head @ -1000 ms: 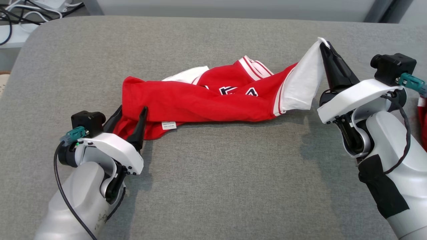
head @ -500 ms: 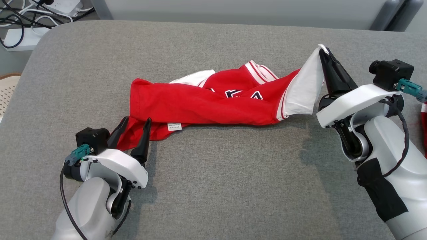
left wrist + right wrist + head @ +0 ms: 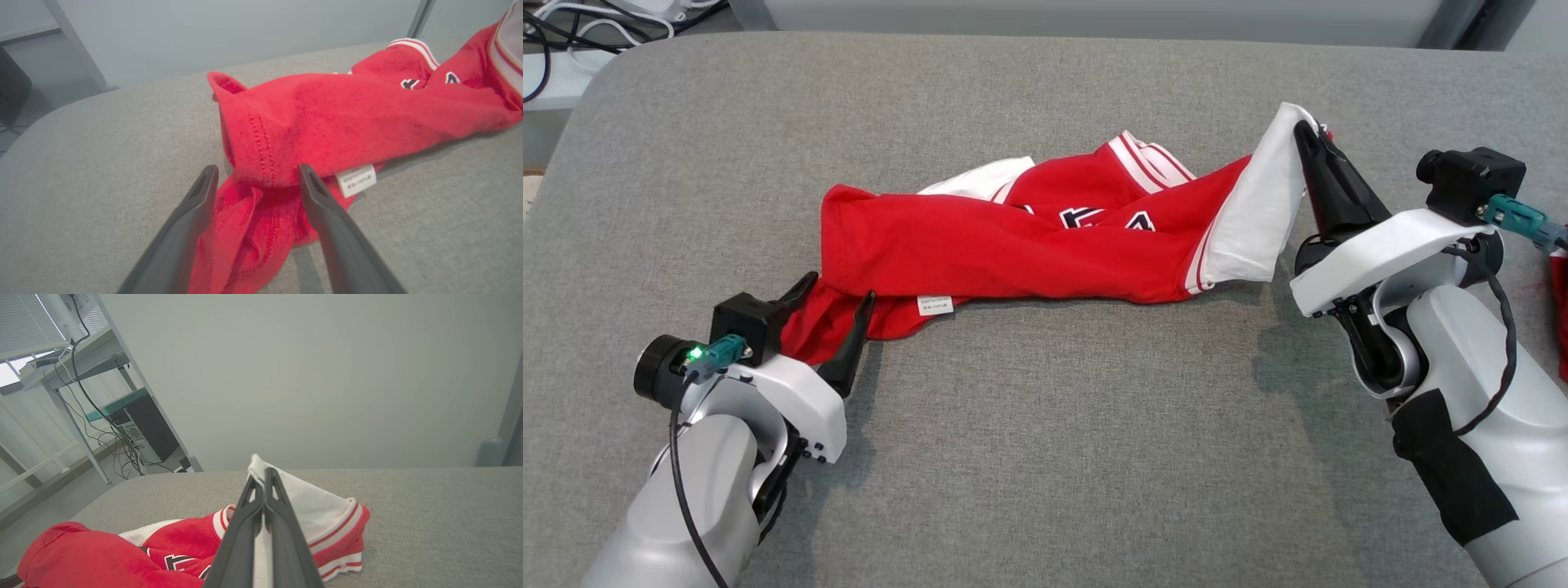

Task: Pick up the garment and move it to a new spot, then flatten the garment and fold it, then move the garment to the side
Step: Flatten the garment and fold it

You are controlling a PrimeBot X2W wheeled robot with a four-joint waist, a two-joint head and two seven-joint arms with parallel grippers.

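While the right gripper (image 3: pixel 1303 135) clamps the garment (image 3: pixel 1013 253) by its white sleeve (image 3: pixel 1258 212), fingers pressed together and that end lifted off the grey cushion (image 3: pixel 1045 457), the left gripper (image 3: pixel 837 294) stands wide, one finger on each side of the bunched red hem (image 3: pixel 253 220) (the label (image 3: pixel 934 305) lies just beside it). The garment lies crumpled across the middle of the cushion, between the arms. To flatten it well, the left should probably close low on a corner of the hem, not the whole wad. Both arms should then draw apart evenly, so the cloth spreads taut without the sleeve slipping.
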